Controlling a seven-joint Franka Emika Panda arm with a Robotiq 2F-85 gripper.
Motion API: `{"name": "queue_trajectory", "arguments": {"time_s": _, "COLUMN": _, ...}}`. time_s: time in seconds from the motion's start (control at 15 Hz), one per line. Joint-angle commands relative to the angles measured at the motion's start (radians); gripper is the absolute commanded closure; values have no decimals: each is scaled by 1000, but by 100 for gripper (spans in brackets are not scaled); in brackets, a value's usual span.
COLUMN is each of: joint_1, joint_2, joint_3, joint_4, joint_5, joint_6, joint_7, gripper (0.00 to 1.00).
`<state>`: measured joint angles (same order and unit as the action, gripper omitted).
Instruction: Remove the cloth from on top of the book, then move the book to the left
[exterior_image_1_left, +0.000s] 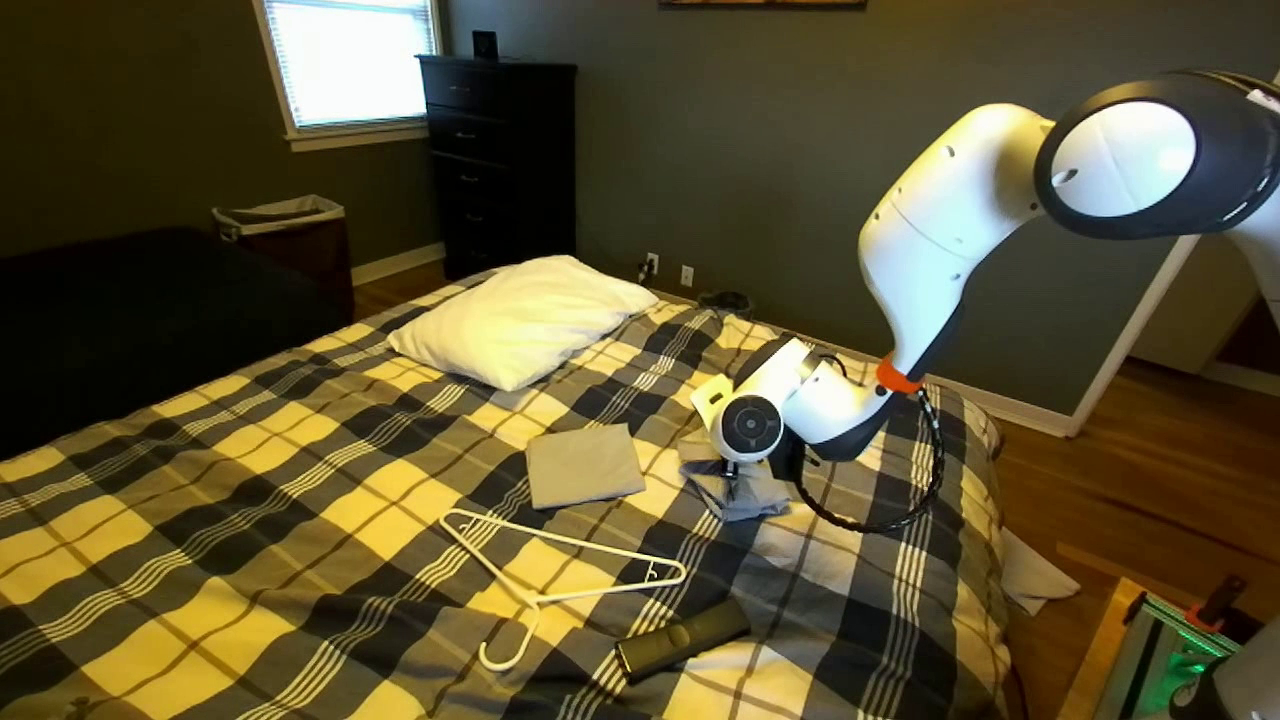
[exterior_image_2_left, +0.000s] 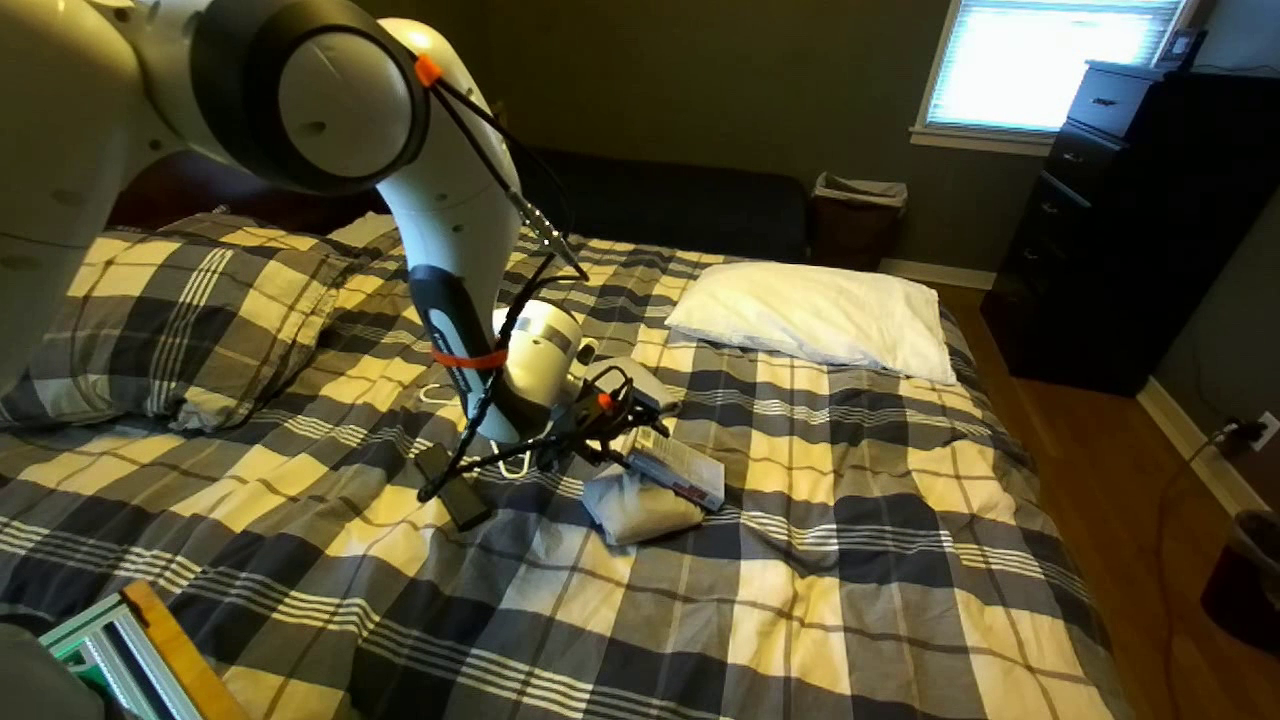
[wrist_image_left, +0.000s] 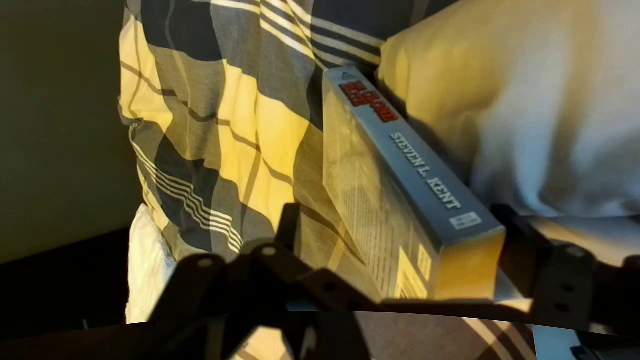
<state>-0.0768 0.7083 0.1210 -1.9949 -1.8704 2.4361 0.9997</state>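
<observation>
The book is a thick paperback with a blue-grey spine and red lettering, in the wrist view (wrist_image_left: 420, 165) and in an exterior view (exterior_image_2_left: 680, 468). It is tilted, resting against a rumpled pale grey cloth (exterior_image_2_left: 640, 510), which also shows in an exterior view (exterior_image_1_left: 750, 495) and probably at the right of the wrist view (wrist_image_left: 525, 100). My gripper (wrist_image_left: 397, 220) is open with its fingers on either side of the book's near end. The left finger is apart from the book; the right one is close to it, contact unclear. A flat grey folded square (exterior_image_1_left: 585, 465) lies apart from the book.
A white hanger (exterior_image_1_left: 535, 595) and a black remote (exterior_image_1_left: 683, 638) lie on the plaid bedspread. A white pillow (exterior_image_1_left: 525, 320) lies beyond the grey square. A cable loop (exterior_image_1_left: 925, 500) hangs from my arm.
</observation>
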Motion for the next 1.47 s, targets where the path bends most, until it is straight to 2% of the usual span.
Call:
{"name": "queue_trajectory", "arguments": {"time_s": 0.0, "joint_1": -3, "joint_2": 13, "joint_3": -13, "joint_4": 3, "joint_5": -5, "joint_6": 10, "joint_7": 17, "gripper": 42}}
{"name": "queue_trajectory", "arguments": {"time_s": 0.47, "joint_1": 13, "joint_2": -5, "joint_3": -29, "joint_4": -21, "joint_5": -35, "joint_6": -43, "joint_7": 99, "gripper": 94}}
{"name": "queue_trajectory", "arguments": {"time_s": 0.67, "joint_1": 75, "joint_2": -82, "joint_3": -23, "joint_4": -95, "joint_5": -138, "joint_6": -166, "joint_7": 205, "gripper": 93}}
{"name": "queue_trajectory", "arguments": {"time_s": 1.0, "joint_1": 179, "joint_2": -198, "joint_3": 51, "joint_4": -201, "joint_5": -239, "joint_6": -369, "joint_7": 246, "gripper": 93}}
{"name": "queue_trajectory", "arguments": {"time_s": 1.13, "joint_1": 181, "joint_2": -219, "joint_3": 71, "joint_4": -221, "joint_5": -322, "joint_6": -383, "joint_7": 348, "gripper": 93}}
{"name": "queue_trajectory", "arguments": {"time_s": 1.2, "joint_1": 164, "joint_2": -224, "joint_3": 74, "joint_4": -236, "joint_5": -318, "joint_6": -379, "joint_7": 407, "gripper": 93}}
{"name": "queue_trajectory", "arguments": {"time_s": 1.27, "joint_1": 183, "joint_2": -187, "joint_3": 81, "joint_4": -175, "joint_5": -259, "joint_6": -366, "joint_7": 296, "gripper": 70}}
{"name": "queue_trajectory", "arguments": {"time_s": 1.4, "joint_1": 177, "joint_2": -200, "joint_3": 81, "joint_4": -198, "joint_5": -278, "joint_6": -366, "joint_7": 352, "gripper": 70}}
